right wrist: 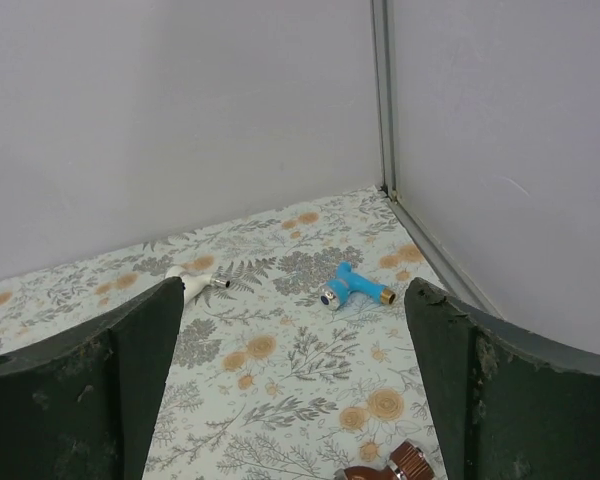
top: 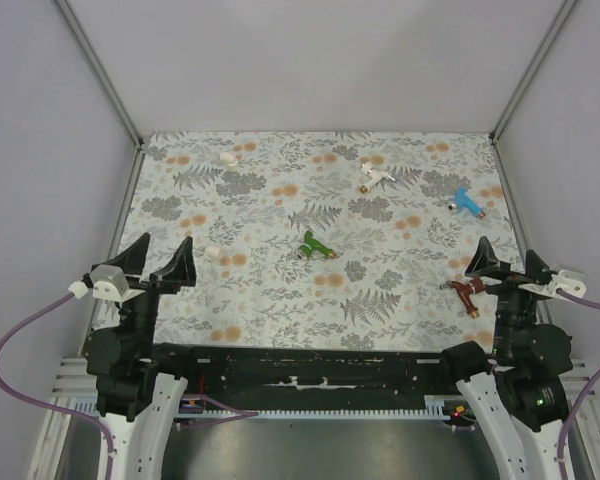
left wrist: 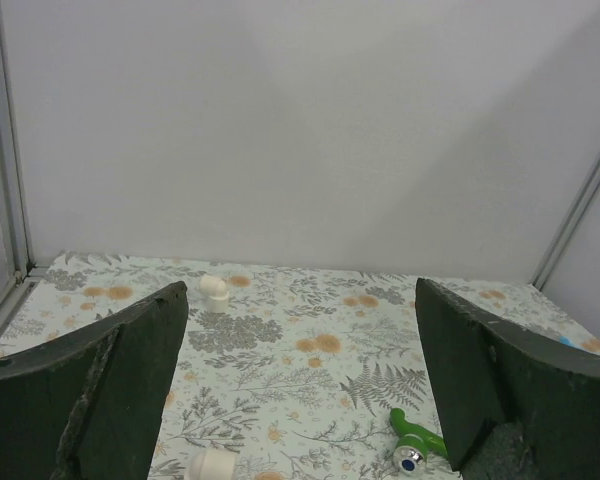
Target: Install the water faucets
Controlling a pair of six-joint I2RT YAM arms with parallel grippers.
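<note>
Floral-print table [top: 400, 300] here, and two stubby white pieces lie on its left half. The far fitting [top: 227, 157] is up by the back wall [top: 310, 60], the near fitting [top: 212, 253] well apart toward the front. Metal posts [top: 100, 70] run down to the back corners.

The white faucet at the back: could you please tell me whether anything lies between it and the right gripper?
Nothing visible does. Bare patterned cloth runs from the right gripper to the white faucet; the blue faucet lies just to the right of that line.
</note>
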